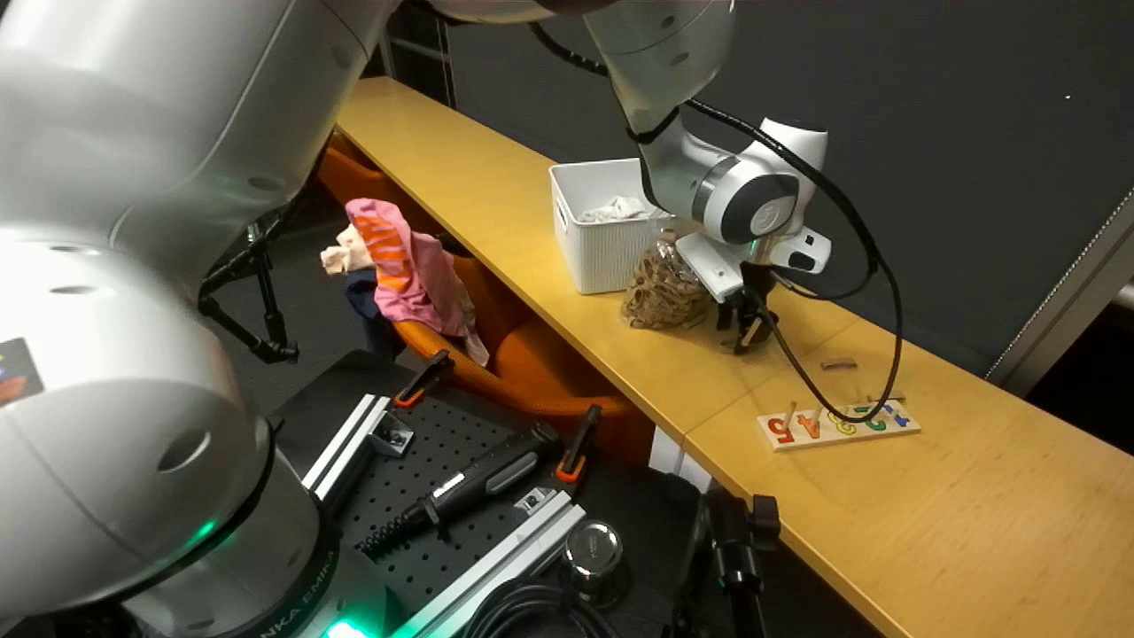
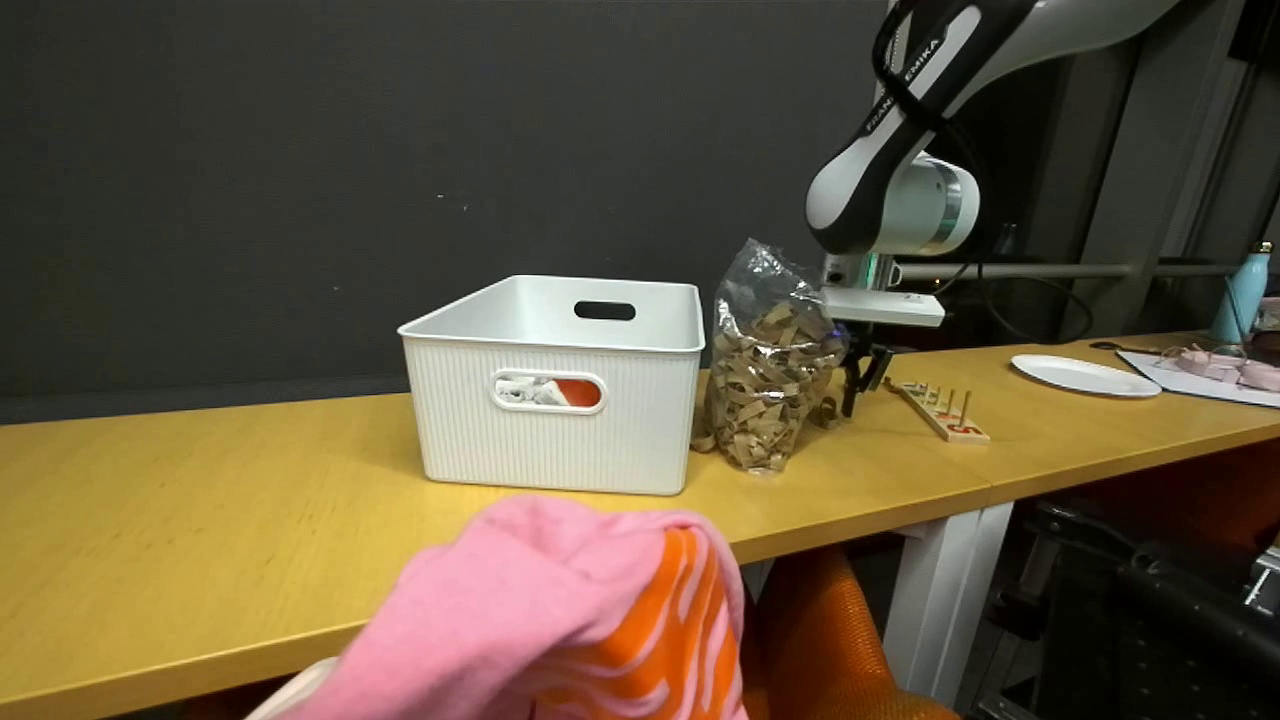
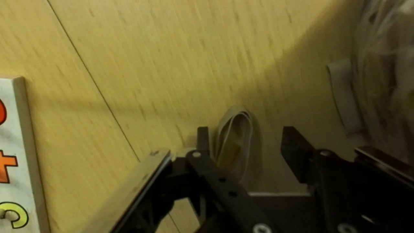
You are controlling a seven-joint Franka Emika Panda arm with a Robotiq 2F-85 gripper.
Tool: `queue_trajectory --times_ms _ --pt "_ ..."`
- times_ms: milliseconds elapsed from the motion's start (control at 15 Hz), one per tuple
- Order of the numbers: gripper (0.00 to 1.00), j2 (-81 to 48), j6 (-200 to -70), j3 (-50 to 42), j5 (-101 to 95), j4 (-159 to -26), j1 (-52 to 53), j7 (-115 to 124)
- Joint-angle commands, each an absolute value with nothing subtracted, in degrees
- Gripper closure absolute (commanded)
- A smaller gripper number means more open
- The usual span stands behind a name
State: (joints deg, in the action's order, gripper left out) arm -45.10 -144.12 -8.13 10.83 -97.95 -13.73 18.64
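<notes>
In the wrist view my gripper (image 3: 246,131) stands open over the wooden table, with a gap between its dark fingers. A tan looped band (image 3: 226,119) lies on the table in that gap, nearer the left finger; its lower part is hidden behind the gripper. I see no finger pressing on it from both sides. The gripper also shows low over the table in an exterior view (image 1: 744,337), beside a clear plastic bag (image 1: 660,297) full of tan bands. That bag (image 2: 765,390) stands upright in an exterior view, close to the gripper. Another tan strip (image 3: 344,97) lies against the bag.
A white ribbed bin (image 2: 550,445) with cloth inside stands beyond the bag. A number board (image 1: 837,428) with wooden pegs lies on the gripper's opposite side. Near it is a small strip (image 1: 838,364). A white plate (image 2: 1085,376) sits further along the table.
</notes>
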Motion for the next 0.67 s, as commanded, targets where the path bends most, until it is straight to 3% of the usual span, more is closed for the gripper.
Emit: queue_trajectory --times_ms 0,133,333,600 --pt "0.54 -45.87 -141.01 -7.94 12.58 -96.27 -13.93 18.17" --pt "0.77 -46.44 -140.39 -7.93 12.57 -95.79 -13.94 18.18" --pt "0.99 -46.75 -140.43 -7.98 12.59 -95.68 -13.98 18.20" --pt "0.99 -45.69 -141.49 -8.20 12.56 -97.11 -13.77 18.32"
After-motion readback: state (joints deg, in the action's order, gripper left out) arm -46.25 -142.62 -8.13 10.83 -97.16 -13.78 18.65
